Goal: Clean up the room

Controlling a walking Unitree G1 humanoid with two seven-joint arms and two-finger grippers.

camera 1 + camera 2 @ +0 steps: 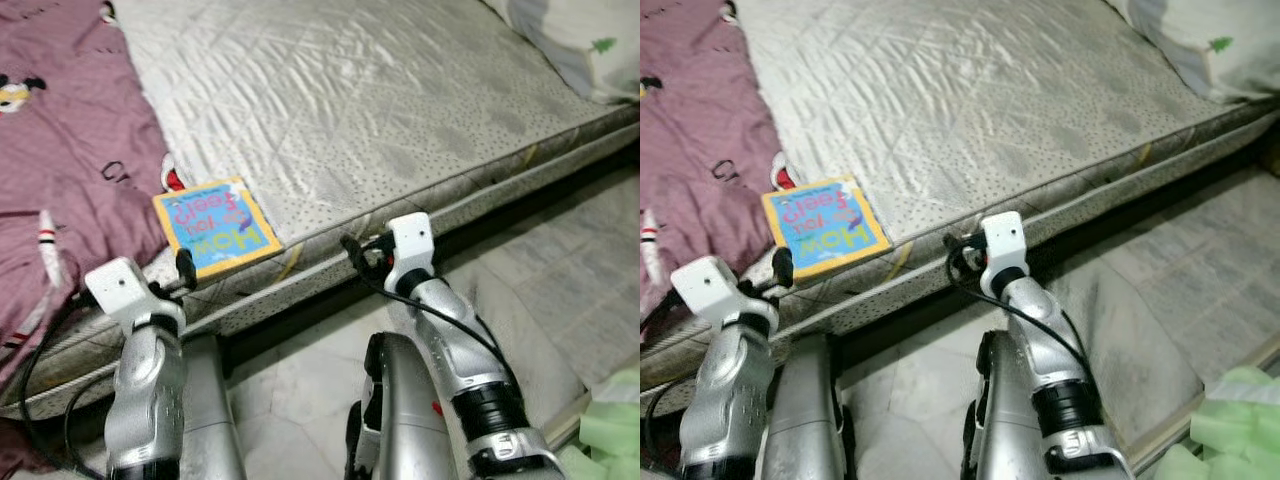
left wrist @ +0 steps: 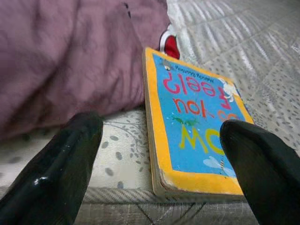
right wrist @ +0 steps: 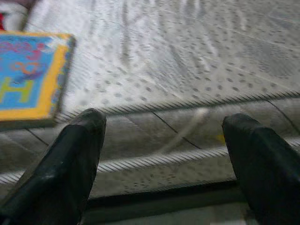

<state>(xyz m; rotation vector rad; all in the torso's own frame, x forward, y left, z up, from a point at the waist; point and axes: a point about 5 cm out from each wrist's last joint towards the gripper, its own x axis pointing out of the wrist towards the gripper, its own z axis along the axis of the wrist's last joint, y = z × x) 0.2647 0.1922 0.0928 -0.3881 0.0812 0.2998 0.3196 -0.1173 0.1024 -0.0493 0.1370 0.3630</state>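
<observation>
the flat square board book with a yellow border and blue cover lies on the grey quilted mattress, right at its near edge, just beside the rumpled maroon blanket. the left tool sits spread open just short of the book's near edge, so it's clearly the closer arm. the right tool, also open, faces bare mattress edge well off to the book's side. stiff glossy card, looks easy to pinch.
</observation>
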